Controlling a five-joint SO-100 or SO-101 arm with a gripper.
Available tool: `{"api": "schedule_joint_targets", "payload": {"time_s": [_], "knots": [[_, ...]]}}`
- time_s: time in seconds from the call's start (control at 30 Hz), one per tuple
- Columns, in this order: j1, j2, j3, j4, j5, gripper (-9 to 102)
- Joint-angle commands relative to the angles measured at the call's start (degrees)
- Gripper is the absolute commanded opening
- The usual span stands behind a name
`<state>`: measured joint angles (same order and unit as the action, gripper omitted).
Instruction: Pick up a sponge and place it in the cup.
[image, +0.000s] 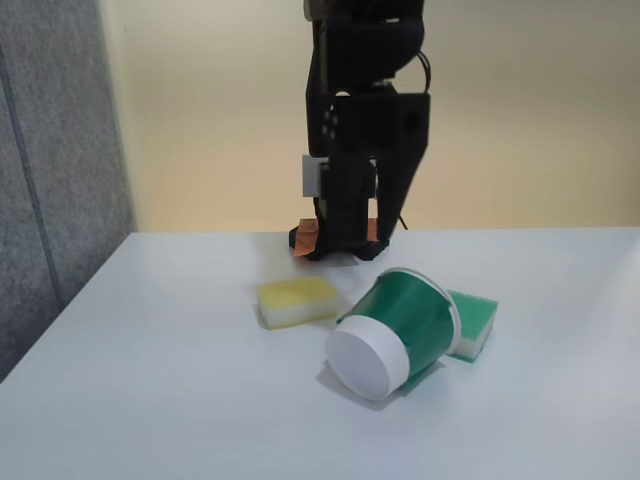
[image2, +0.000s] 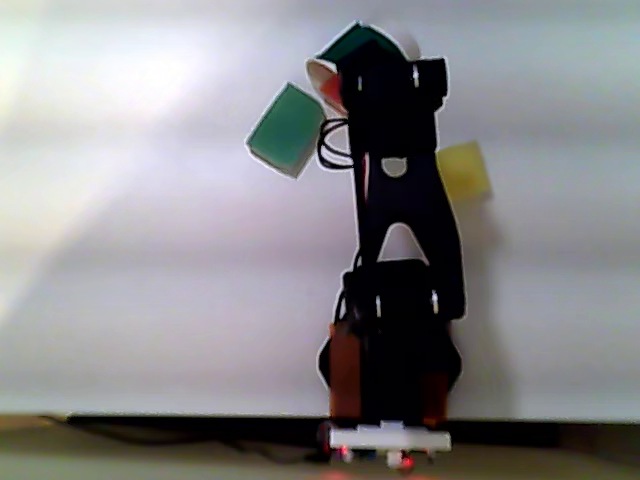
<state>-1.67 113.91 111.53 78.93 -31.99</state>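
The cup (image: 410, 315) lies tipped on its side on the white table, its white base towards the fixed view and its mouth turned towards the arm. In the other view the cup (image2: 355, 42) sits at the top, partly behind the black arm. A small red patch, the sponge (image2: 330, 90), shows at the cup's mouth, just left of the arm. The gripper (image: 340, 250) hangs low behind the cup and reaches up to it in the other view (image2: 385, 70). Its jaws are dark and hidden against the arm, so their state is unclear.
A yellow sponge (image: 298, 300) lies left of the cup, and a green-topped sponge (image: 472, 320) touches its right side. In the other view the sides are swapped: green sponge (image2: 285, 130), yellow sponge (image2: 463, 168). The arm's orange base (image2: 345, 370) stands at the table's rear edge.
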Motion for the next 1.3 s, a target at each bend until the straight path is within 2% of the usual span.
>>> {"api": "schedule_joint_targets", "payload": {"time_s": [0.0,0.2,0.4,0.53,0.73,0.9,1.07,1.17,1.27], "knots": [[-0.4,4.0,-1.7,3.3,1.6,17],[-0.7,17.4,9.8,2.9,5.8,0],[-0.2,37.6,28.7,-5.0,9.2,0],[0.1,50.4,39.3,-5.3,12.9,0],[1.3,65.1,50.8,-4.7,12.4,0],[1.2,72.6,56.9,-3.9,12.1,0],[3.2,72.9,61.3,-8.2,9.8,0],[4.9,72.9,62.1,-7.1,7.6,0],[5.4,72.9,65.7,-8.9,9.7,0]]}}
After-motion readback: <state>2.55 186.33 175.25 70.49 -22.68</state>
